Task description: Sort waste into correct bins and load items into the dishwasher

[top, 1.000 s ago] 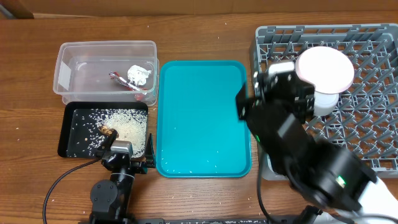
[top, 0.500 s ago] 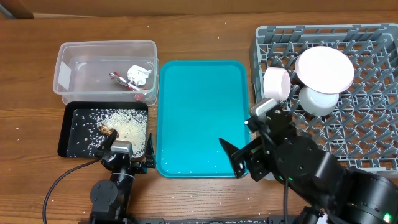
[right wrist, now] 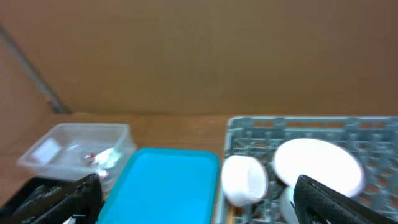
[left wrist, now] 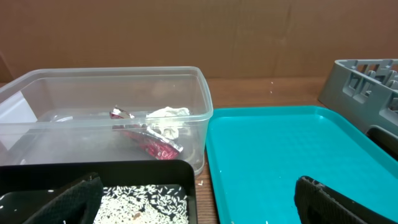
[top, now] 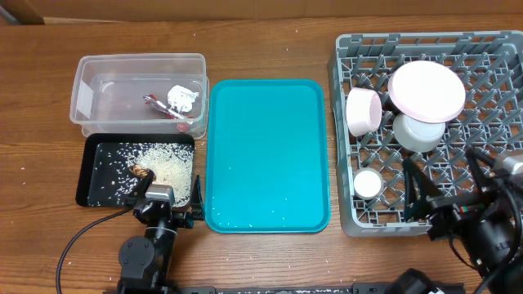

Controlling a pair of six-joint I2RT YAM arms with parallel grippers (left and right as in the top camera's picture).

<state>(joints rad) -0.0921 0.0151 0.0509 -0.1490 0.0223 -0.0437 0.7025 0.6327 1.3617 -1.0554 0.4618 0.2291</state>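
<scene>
My left tool (left wrist: 199, 200) and right tool (right wrist: 199, 202) both stand wide, holding nothing. The small cup (top: 368, 184) sits in the dishwasher (top: 490, 57), near its front-left corner. I judge it light, hard, slick and breakable, so I'd pinch its rim.

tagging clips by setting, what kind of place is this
Probably a robot lab bench staged as a kitchen clean-up, not a real kitchen: a grey dish rack of white dishes, a clear tub of rubbish, a plain brown board behind.
</scene>
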